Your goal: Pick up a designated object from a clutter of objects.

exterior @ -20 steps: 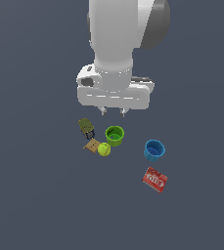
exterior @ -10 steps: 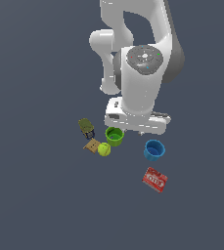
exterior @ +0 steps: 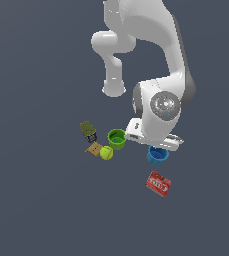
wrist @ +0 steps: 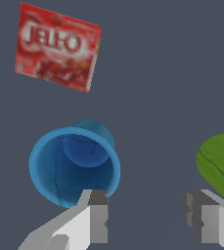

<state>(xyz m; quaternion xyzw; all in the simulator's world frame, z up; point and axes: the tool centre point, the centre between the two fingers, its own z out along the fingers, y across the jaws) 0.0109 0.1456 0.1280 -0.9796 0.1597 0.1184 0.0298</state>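
The blue cup (exterior: 157, 156) stands upright on the floor, its upper edge partly hidden by my hand. In the wrist view the blue cup (wrist: 74, 166) is seen from above, open side up. My gripper (exterior: 153, 144) is low over the gap between the blue cup and the green cup (exterior: 117, 139). In the wrist view the gripper (wrist: 147, 219) is open and empty; one finger (wrist: 96, 219) is at the blue cup's rim, the other is near the green cup (wrist: 221, 163). The rest of the clutter is a tennis ball (exterior: 106, 153), a tan box (exterior: 93, 149), an olive item (exterior: 88, 129) and a red box (exterior: 158, 183).
The red box (wrist: 57, 46) with white lettering lies flat just beyond the blue cup in the wrist view. All items sit on a plain dark grey floor (exterior: 46, 210). The arm's base (exterior: 114, 90) stands behind the clutter.
The arm has come down and swung toward the exterior view's right, from above the green cup to just beside the blue cup. No object has moved.
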